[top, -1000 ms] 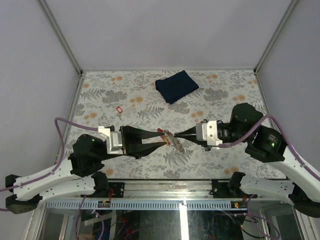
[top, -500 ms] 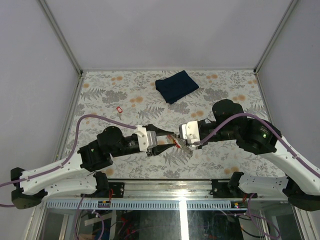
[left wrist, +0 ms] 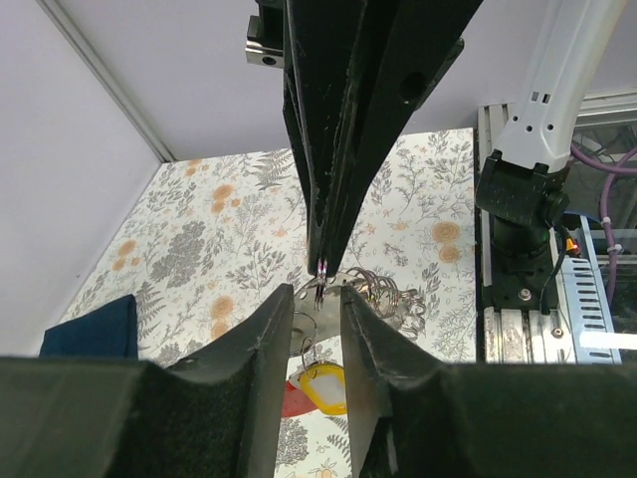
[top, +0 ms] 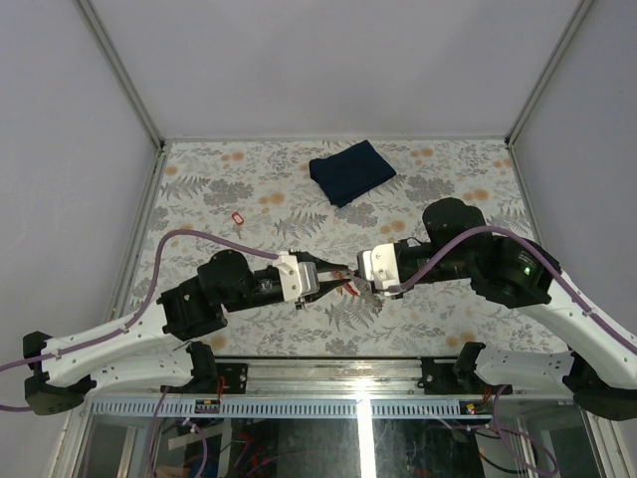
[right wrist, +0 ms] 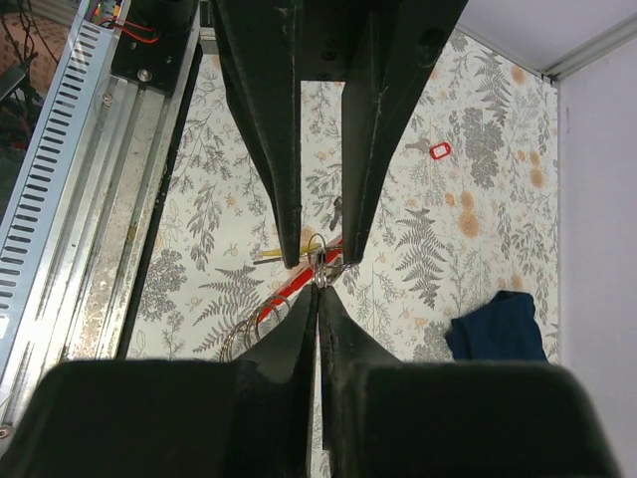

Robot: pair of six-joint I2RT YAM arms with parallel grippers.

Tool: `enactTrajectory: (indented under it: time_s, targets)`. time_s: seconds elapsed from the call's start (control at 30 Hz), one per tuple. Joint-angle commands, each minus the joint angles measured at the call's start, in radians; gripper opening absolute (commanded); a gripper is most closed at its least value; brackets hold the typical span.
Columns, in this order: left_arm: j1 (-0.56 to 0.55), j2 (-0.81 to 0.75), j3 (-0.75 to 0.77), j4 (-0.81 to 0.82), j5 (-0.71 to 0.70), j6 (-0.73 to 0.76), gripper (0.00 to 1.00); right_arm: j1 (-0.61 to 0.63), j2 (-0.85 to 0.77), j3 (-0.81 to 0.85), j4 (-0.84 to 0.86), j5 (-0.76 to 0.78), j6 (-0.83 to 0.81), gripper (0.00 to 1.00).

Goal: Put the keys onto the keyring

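Your right gripper is clenched on the thin silvery keyring loop at the centre of the right wrist view. Its red plastic tag slants toward the lower left. Your left gripper straddles the loop, jaws parted.

The table had a pale surface printed with grey fern leaves and small orange blossoms. At upper centre lay a plain dark blue cloth, and left of centre a tiny loose red tag. At mid-frame were the silvery keyring, a yellow-headed key and a bright red fob. The arms were white and black, with purple cables.
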Motion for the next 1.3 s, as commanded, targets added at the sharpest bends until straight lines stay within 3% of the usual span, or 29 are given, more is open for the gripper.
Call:
enactTrajectory:
  time_s: [0.0,0.43,0.73,0.87,1.13,1.27]
  targets:
    - [-0.003,0.002,0.036,0.016,0.019,0.011,0.22,0.011,-0.012,0.021,0.05,-0.025,-0.016,0.0]
    - [-0.003,0.014,0.046,0.01,0.029,0.012,0.19,0.018,-0.01,0.015,0.059,-0.042,-0.006,0.0]
    - [-0.004,0.02,0.052,0.008,0.032,0.014,0.0,0.022,-0.008,0.012,0.069,-0.054,0.002,0.0]
    - [-0.004,0.017,0.053,-0.002,0.033,-0.002,0.0,0.023,-0.028,0.0,0.102,-0.058,0.016,0.01]
    - [-0.004,-0.121,-0.084,0.205,-0.005,-0.095,0.0,0.022,-0.142,-0.111,0.344,-0.052,0.127,0.28]
    - [-0.004,-0.183,-0.165,0.336,-0.025,-0.16,0.0,0.023,-0.191,-0.162,0.487,-0.065,0.204,0.3]
